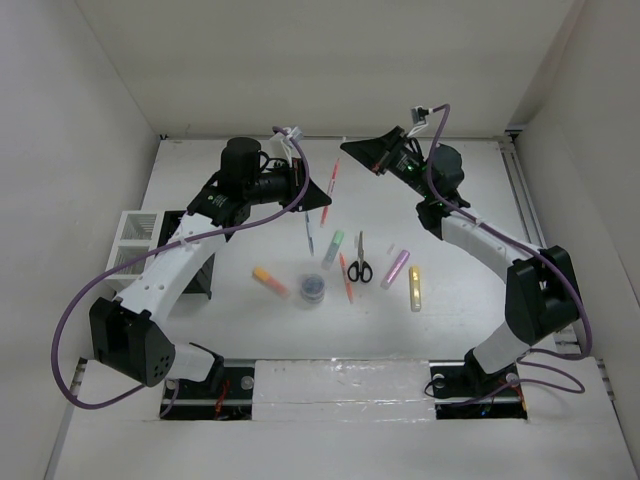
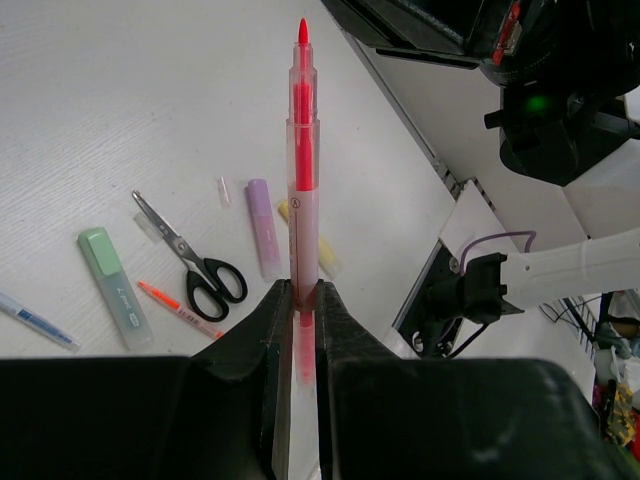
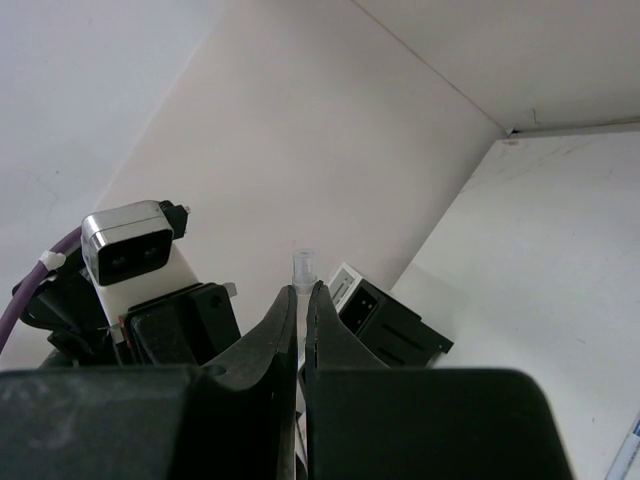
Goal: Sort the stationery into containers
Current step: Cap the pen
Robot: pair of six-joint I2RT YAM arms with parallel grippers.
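Observation:
My left gripper (image 2: 302, 290) is shut on a red pen (image 2: 303, 150), whose bare tip points away toward the right arm. In the top view this gripper (image 1: 322, 195) holds the pen (image 1: 331, 178) above the table's far middle. My right gripper (image 3: 301, 290) is shut on a small clear pen cap (image 3: 301, 265) and hovers close to the pen tip (image 1: 352, 148). On the table lie a green highlighter (image 1: 332, 245), scissors (image 1: 359, 262), an orange pen (image 1: 346, 280), a pink highlighter (image 1: 395, 268), a yellow highlighter (image 1: 415, 288), an orange highlighter (image 1: 270, 281), a blue pen (image 1: 309, 235) and a grey-blue tub (image 1: 313, 288).
The white mesh organiser (image 1: 135, 240) and the black slatted holder (image 1: 200, 275) stand at the left, partly hidden by my left arm. Both also show in the right wrist view, black holder (image 3: 400, 335) beside the white organiser (image 3: 345, 285). White walls enclose the table on three sides.

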